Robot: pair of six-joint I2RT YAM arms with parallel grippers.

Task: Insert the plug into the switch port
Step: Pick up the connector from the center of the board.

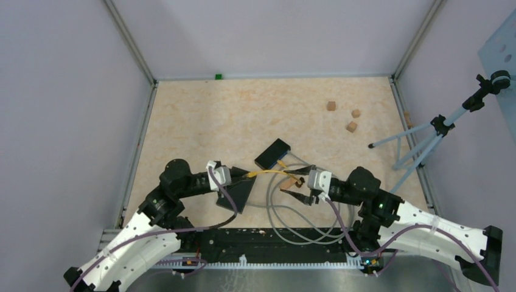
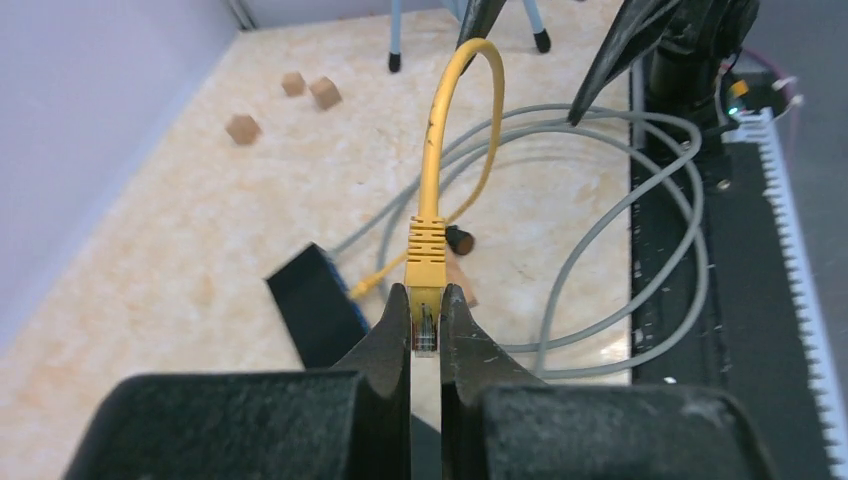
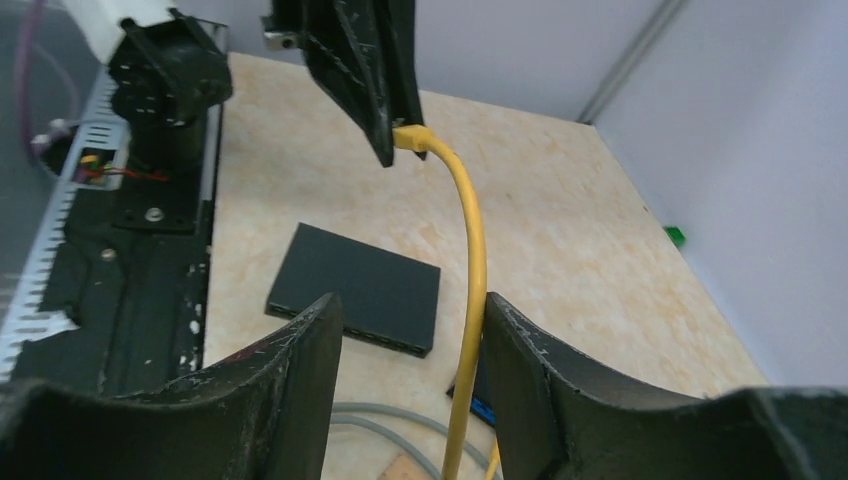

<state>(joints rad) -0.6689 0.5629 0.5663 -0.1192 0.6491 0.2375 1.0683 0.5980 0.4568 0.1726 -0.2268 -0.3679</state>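
The yellow plug (image 2: 426,262) is pinched by its clear tip between the fingers of my left gripper (image 2: 427,296), which is shut on it above the table. Its yellow cable (image 3: 472,250) arches over to my right gripper (image 3: 410,300) and runs between the open fingers, close to the right one and not gripped. Below the left gripper (image 1: 248,174) lies a flat black box. A second black box (image 1: 272,153) with a blue face holds the cable's other end. The right gripper (image 1: 294,189) hovers around the cable.
Grey cables (image 1: 292,219) loop on the table between the arms. A small brown piece (image 2: 461,280) lies near them. Three wooden cubes (image 1: 352,126) sit at the back right, a tripod (image 1: 426,137) stands by the right wall, and a green block (image 1: 218,76) is at the back edge.
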